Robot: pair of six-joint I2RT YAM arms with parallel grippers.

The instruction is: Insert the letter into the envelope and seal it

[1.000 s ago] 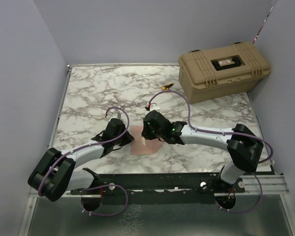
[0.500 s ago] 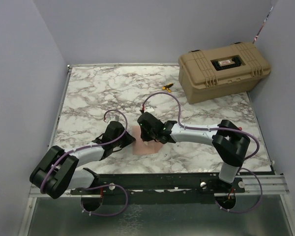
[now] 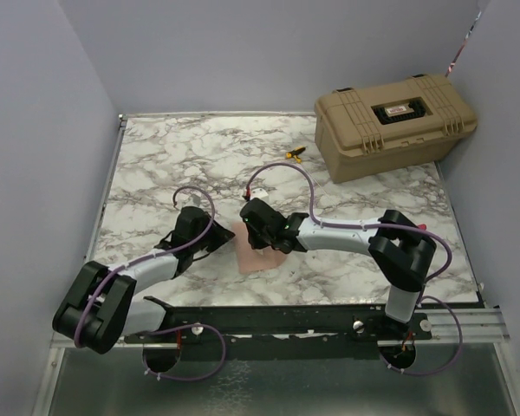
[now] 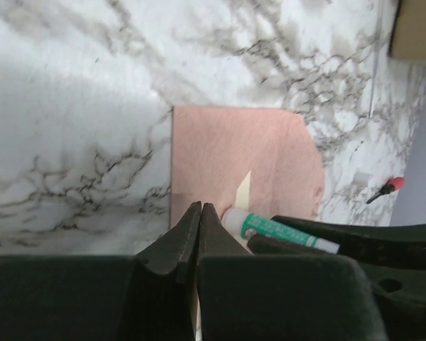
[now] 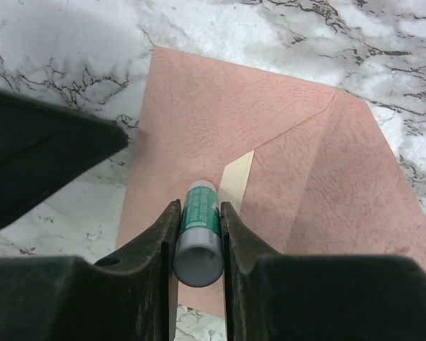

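The salmon-tan envelope (image 3: 258, 257) lies flat on the marble table (image 3: 173, 165), its pointed flap (image 5: 362, 199) spread open beside the body (image 5: 213, 106). A pale cream strip (image 5: 236, 181) shows along the fold. The letter is hidden. My right gripper (image 5: 199, 206) is shut on a green-and-white glue stick (image 5: 199, 227), whose tip rests on the envelope next to the strip. From above it sits over the envelope's middle (image 3: 258, 241). My left gripper (image 4: 200, 206) is shut with nothing between its fingers, its tips over the envelope's left edge (image 3: 221, 245). The glue stick (image 4: 277, 229) shows just to their right.
A tan hard case (image 3: 394, 124) stands at the back right corner. A small yellow-and-black tool (image 3: 295, 153) lies to the left of it, and a red-tipped tool (image 4: 387, 190) at the table's right edge. Grey walls close in the table on the left, back and right.
The right gripper has come down onto the envelope with the glue stick. The left arm has moved only a little.
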